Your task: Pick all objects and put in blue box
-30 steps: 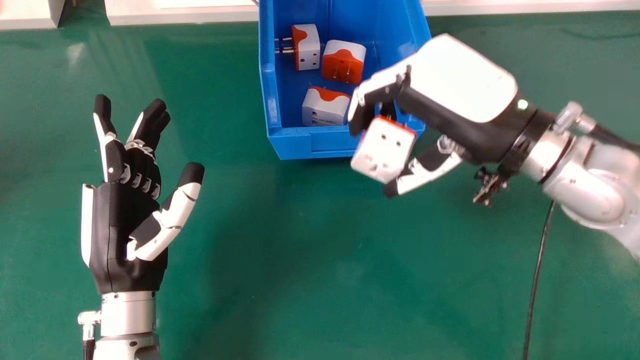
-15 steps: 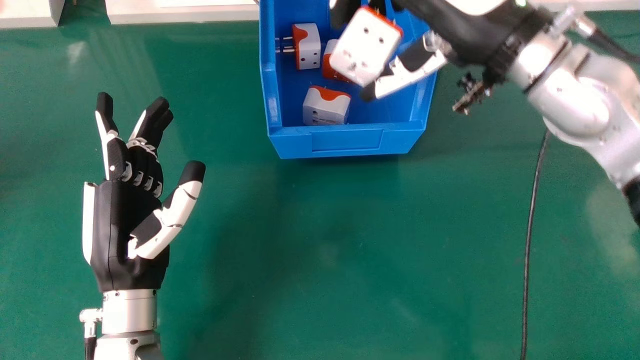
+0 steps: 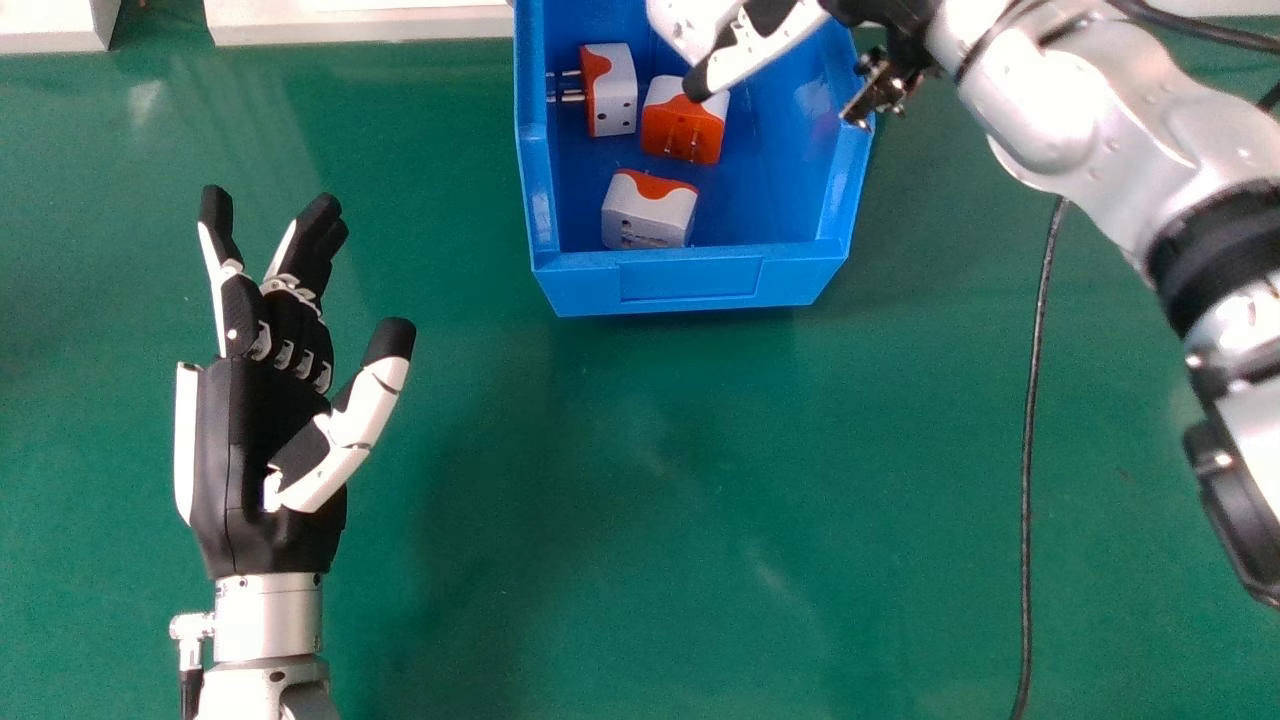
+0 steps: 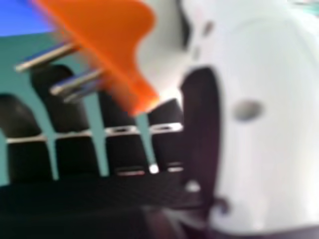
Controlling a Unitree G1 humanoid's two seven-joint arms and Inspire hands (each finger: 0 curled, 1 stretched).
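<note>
Over the box (image 3: 690, 282), 1 plug (image 3: 685, 22) is gripped by the thumb and fingers of the right hand (image 3: 748, 58). Inside the box, 3 others (image 3: 648, 212) lie loose. Left of the box, the left hand (image 3: 258, 450) is kept open, fingers relaxed.

Blue box (image 3: 690, 283) cut off at head view's top, held adapter (image 4: 107, 35) blurred

Three plug adapters (image 3: 685, 135) lie in the box (image 3: 690, 285); a cable (image 3: 1028, 430) lies right of it on the table (image 3: 700, 500).
</note>
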